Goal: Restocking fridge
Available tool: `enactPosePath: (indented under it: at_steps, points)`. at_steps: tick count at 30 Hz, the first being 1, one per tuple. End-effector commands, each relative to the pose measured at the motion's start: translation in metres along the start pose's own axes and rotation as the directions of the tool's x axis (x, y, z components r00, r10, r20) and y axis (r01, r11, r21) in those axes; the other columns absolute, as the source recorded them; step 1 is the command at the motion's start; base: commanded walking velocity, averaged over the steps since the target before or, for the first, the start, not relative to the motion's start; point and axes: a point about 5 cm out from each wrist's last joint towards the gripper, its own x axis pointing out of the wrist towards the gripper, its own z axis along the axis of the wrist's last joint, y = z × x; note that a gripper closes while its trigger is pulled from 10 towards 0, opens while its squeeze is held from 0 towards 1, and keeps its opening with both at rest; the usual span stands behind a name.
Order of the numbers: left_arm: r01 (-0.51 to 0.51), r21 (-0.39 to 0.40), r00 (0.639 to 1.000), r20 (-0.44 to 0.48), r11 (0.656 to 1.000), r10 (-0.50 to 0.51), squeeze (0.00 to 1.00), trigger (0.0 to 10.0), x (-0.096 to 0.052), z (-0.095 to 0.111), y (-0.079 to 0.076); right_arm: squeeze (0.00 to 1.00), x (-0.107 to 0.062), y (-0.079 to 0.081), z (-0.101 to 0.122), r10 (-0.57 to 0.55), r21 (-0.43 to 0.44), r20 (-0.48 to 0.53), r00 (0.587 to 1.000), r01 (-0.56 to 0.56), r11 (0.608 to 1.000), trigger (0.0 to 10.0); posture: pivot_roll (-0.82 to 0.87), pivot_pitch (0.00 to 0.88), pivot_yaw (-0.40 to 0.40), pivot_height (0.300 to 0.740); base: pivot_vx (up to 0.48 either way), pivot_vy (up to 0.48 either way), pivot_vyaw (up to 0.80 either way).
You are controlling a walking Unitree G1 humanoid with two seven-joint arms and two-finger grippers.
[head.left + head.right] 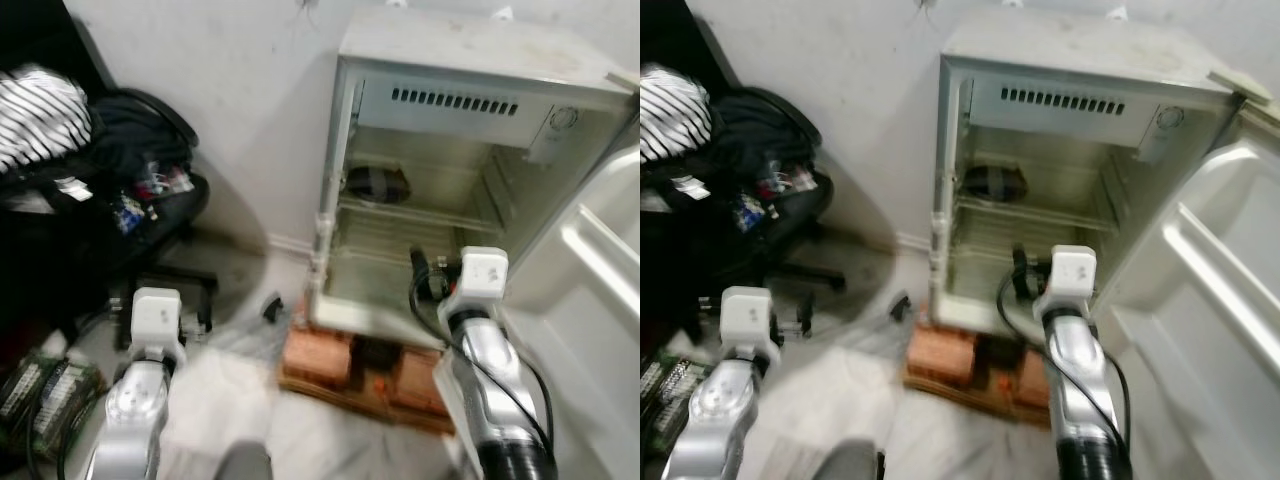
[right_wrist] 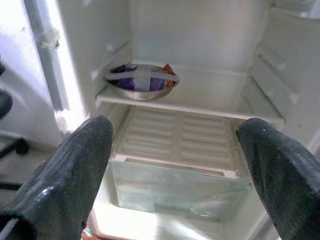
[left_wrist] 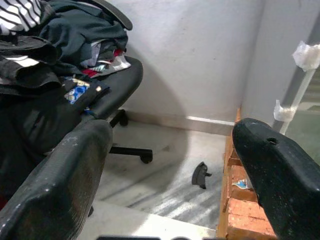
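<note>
Right gripper (image 2: 172, 165) spread empty before the open fridge (image 1: 450, 60) (bowl (image 2: 141, 81) at shelf's left end); left gripper (image 3: 170, 165) spread too.

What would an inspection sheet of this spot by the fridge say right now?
Surface: pale floor; fridge stands on bricks.
Job's things: fridge door open; a bowl on the upper shelf.
Clutter: black scrap on the floor; clothes heaped on the chair.
Grippers: right gripper open, before the fridge's mouth; left gripper open, low near the chair.
Cables: black cable along the right arm.
Surroundings: white wall.
</note>
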Motion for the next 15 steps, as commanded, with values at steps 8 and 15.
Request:
enactPosePath:
  at_steps: [8,15]
  points:
    - [0.007,-0.002,1.0,0.013,1.0,-0.007,0.0,10.0,0.006,0.004,-0.002,0.0,0.01,-0.005,0.01,-0.017,-0.028,0.038,0.999,0.018,0.999,10.0,0.17,0.0,-0.083,0.74,-0.206,0.0,0.0]
    - [0.016,0.01,1.0,0.021,1.0,-0.016,0.0,10.0,0.009,0.007,-0.003,0.0,0.012,0.004,0.017,0.055,-0.03,0.083,0.995,-0.052,0.998,10.0,0.17,0.0,-0.083,0.74,-0.276,0.0,0.0]
